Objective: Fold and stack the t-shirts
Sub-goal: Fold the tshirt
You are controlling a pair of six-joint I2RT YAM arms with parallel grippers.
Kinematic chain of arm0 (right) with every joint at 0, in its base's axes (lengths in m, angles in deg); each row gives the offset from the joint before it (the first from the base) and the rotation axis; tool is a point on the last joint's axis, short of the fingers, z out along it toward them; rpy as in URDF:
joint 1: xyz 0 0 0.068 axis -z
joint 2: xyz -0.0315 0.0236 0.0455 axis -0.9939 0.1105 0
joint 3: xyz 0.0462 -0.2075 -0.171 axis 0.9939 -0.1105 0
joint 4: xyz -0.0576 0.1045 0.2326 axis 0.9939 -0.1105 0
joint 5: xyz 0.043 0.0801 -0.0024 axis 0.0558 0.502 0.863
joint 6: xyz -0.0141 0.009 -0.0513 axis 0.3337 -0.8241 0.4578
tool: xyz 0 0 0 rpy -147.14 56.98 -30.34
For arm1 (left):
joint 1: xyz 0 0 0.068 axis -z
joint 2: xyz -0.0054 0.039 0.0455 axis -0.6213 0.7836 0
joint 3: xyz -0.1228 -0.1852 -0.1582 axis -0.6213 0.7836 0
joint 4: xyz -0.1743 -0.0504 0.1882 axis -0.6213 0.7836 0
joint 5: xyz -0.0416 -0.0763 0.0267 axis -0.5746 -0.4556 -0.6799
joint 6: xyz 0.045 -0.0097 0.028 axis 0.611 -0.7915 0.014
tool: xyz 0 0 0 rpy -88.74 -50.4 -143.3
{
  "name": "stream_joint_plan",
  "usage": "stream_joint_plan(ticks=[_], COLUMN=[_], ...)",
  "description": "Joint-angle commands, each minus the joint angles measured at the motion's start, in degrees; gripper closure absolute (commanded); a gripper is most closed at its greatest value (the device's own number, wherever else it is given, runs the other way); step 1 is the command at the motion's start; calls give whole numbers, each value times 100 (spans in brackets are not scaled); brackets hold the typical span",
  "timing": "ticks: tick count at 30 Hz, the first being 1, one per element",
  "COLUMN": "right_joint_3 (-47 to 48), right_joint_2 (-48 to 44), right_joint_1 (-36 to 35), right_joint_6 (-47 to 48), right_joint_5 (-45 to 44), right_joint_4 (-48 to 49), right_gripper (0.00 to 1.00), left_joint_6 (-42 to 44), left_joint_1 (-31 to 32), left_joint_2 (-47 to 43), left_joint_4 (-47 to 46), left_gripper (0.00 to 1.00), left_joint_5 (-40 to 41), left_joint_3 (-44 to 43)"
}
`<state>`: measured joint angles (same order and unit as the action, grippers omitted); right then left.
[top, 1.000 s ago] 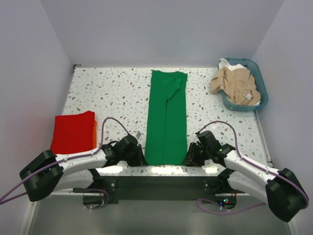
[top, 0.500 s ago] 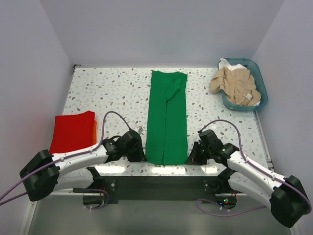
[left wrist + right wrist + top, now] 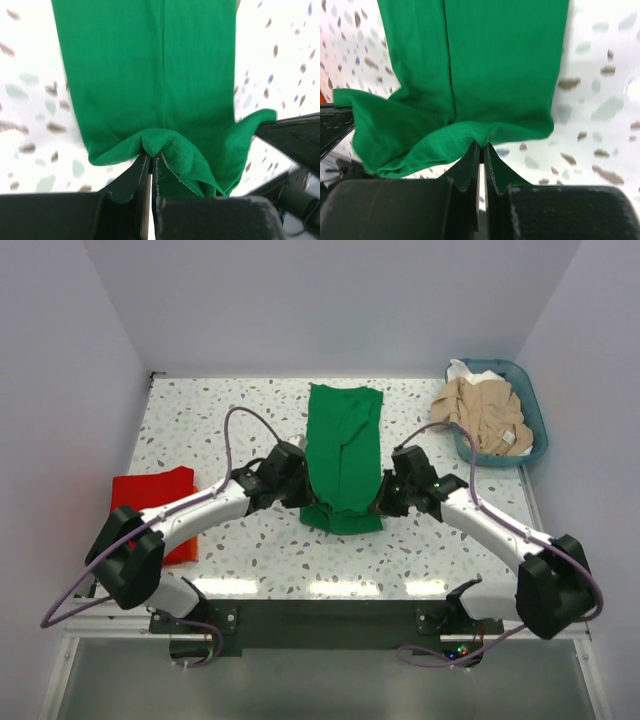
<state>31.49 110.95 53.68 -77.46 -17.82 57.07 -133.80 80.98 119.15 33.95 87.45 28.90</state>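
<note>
A long folded green t-shirt (image 3: 344, 450) lies down the middle of the table. Its near hem is lifted off the table and carried toward the far end. My left gripper (image 3: 306, 492) is shut on the hem's left corner (image 3: 150, 142). My right gripper (image 3: 382, 497) is shut on the right corner (image 3: 481, 140). The raised hem sags between the two grippers. A folded red t-shirt (image 3: 152, 505) lies at the left, partly under my left arm. Beige (image 3: 480, 412) and white (image 3: 470, 371) t-shirts lie crumpled in the basket.
The teal plastic basket (image 3: 535, 420) stands at the back right corner. The speckled table (image 3: 220, 425) is walled at the back and on both sides. An orange layer shows at the red shirt's right edge (image 3: 193, 540).
Both grippers closed on the green shirt's near hem corners, lifted them and moved them away from the table's near edge, toward the shirt's middle. The shirt's near half now doubles over itself.
</note>
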Motion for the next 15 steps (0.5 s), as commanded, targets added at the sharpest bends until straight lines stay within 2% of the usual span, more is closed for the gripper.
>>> stream_joint_plan(ticks=[1, 6, 15], right_joint_3=[687, 1548, 2753], right_joint_2=[639, 1615, 3118], right_joint_1=[167, 404, 985], right_joint_6=[265, 362, 459], right_joint_5=[-366, -551, -340], right_joint_4=[444, 672, 954], right_gripper=[100, 100, 100], left_joint_6=[257, 275, 354], left_joint_1=[-257, -565, -1206], left_joint_2=[423, 1434, 2674], left_joint_4=[-72, -90, -178], left_gripper=[100, 100, 100], left_joint_5=[330, 549, 638], left_joint_3=[-777, -1786, -2807])
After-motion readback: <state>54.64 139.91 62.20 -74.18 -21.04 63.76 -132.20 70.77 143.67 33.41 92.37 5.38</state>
